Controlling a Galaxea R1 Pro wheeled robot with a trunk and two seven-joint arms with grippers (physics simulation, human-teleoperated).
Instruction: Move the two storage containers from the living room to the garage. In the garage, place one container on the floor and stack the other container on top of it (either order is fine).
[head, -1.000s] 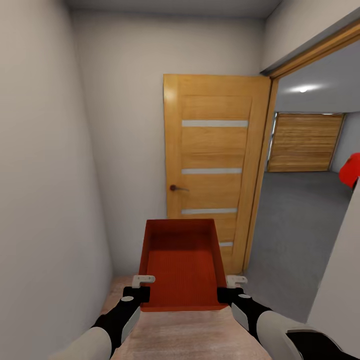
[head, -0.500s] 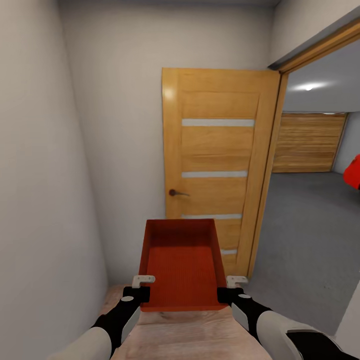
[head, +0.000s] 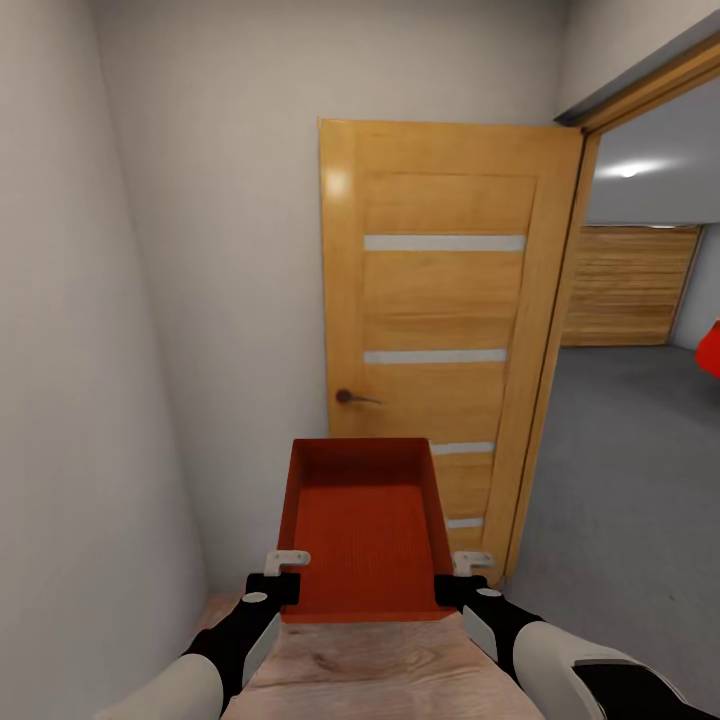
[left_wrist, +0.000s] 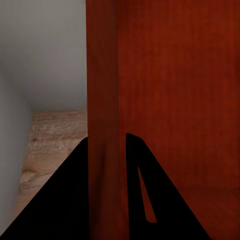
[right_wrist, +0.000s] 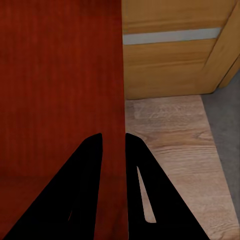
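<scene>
Both my pincers hold one bin in front of me.

My left gripper (head: 287, 572) and right gripper (head: 462, 576) are each closed on a smooth side wall of the orange-red container (head: 363, 530), rectangular, with a ribbed bottom. It hangs above pale wood planks (head: 350, 670), near the orange-wood door (head: 440, 320); grey concrete floor (head: 630, 480) lies beyond.

Orange-red bin (head: 362, 528) with finely ribbed bottom, orange-wood door (head: 440, 330) with pale glass slits, white walls (head: 210, 260), light wood-grain planks (head: 350, 670), mottled grey floor (head: 630, 480) at right, black grippers with white tips.
</scene>
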